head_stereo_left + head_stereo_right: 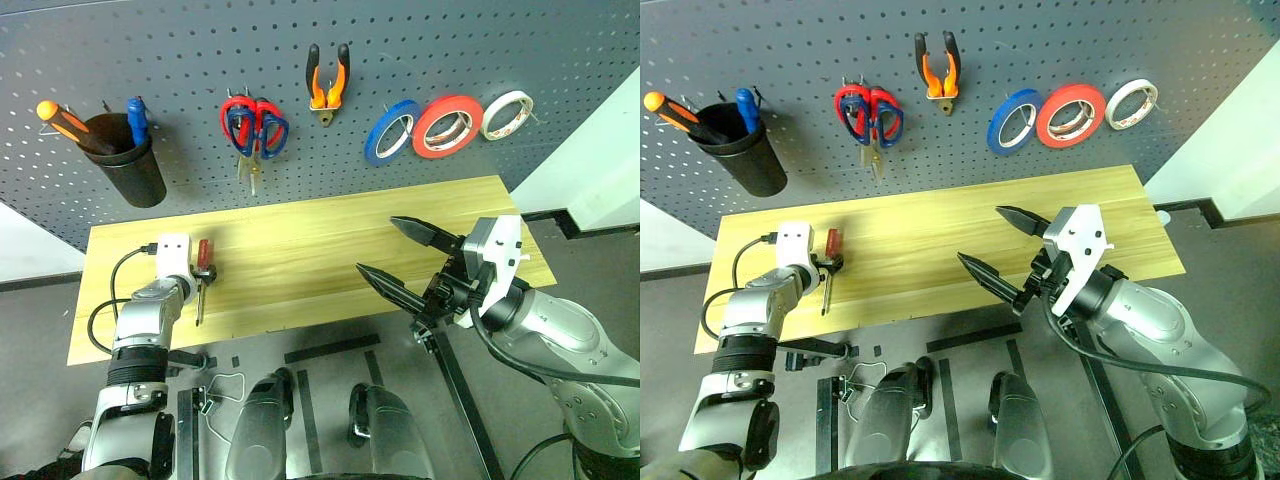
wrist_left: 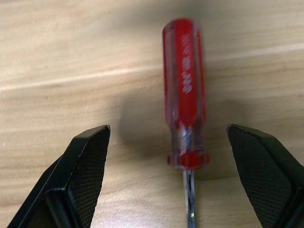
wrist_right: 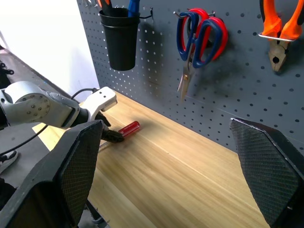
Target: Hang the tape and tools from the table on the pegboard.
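A small red-handled screwdriver (image 2: 184,85) lies on the light wood table (image 1: 320,250) near its left end, its shaft pointing at the front edge. My left gripper (image 2: 167,128) is open and low over it, one finger on each side of the handle's base. My right gripper (image 1: 377,244) hangs open and empty above the table's front right. On the dark pegboard (image 1: 200,50) hang the red tape (image 1: 447,126), the orange-and-black pliers (image 1: 327,80) and the dark blue-handled scissors (image 1: 270,128).
A black cup (image 1: 130,165) holding an orange-handled and a blue-handled tool hangs at the pegboard's left. Red-handled scissors (image 1: 237,115) overlap the blue pair. A blue roll (image 1: 390,132) and a white roll (image 1: 507,114) flank the red tape.
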Motion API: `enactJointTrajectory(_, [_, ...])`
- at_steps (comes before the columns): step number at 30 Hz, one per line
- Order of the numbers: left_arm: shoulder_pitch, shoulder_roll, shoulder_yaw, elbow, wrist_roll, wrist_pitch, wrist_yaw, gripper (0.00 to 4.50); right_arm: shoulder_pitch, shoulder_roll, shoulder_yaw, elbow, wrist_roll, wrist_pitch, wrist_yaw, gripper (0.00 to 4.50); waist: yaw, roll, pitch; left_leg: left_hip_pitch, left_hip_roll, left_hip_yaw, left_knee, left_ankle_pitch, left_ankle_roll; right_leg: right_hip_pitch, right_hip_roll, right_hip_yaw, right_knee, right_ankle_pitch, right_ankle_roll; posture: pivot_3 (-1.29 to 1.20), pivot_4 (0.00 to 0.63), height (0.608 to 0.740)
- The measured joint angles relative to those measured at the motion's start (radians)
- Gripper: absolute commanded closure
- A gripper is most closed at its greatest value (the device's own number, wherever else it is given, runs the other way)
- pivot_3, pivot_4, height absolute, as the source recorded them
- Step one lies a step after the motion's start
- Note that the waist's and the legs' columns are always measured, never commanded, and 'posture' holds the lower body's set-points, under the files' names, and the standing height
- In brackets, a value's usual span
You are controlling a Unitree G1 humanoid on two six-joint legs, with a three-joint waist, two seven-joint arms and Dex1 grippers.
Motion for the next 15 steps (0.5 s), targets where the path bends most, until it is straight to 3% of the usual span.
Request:
enactJointTrajectory(5, [-0.001,0.000,-0.001,0.007,0.000,-0.003,-0.001,0.40,0.000,-0.002,0.000,0.000,0.000,0.001,-0.009,0.00,-0.001,0.000,0.004,0.000,0.000,0.000,0.000,0.000,0.000,0.000,0.000,0.000,0.000,0.000,0.000,-0.01,0.335,0.740])
enactJointTrajectory(7, [-0.004,0.000,-0.003,0.014,0.000,-0.003,-0.001,0.77,0.000,-0.002,0.000,0.000,0.001,0.001,-0.011,0.00,-0.001,0.000,0.005,0.000,0.000,0.000,0.000,0.000,0.000,0.000,0.000,0.000,0.000,0.000,0.000,-0.01,0.335,0.740])
enactJointTrajectory(9, [-0.011,0.000,-0.006,0.027,0.000,-0.005,-0.003,1.29,0.000,-0.002,0.000,0.000,0.000,0.001,-0.013,0.00,-0.001,0.000,0.007,0.000,0.000,0.000,0.000,0.000,0.000,0.000,0.000,0.000,0.000,0.000,0.000,-0.01,0.335,0.740])
enactJointTrajectory(15, [-0.020,-0.007,-0.026,0.030,-0.001,-0.009,-0.018,3.44,0.000,-0.003,0.000,0.000,0.000,0.001,-0.019,0.00,-0.001,0.000,0.008,0.000,0.000,0.000,0.000,0.000,0.000,0.000,0.000,0.000,0.000,0.000,0.000,0.00,0.332,0.740])
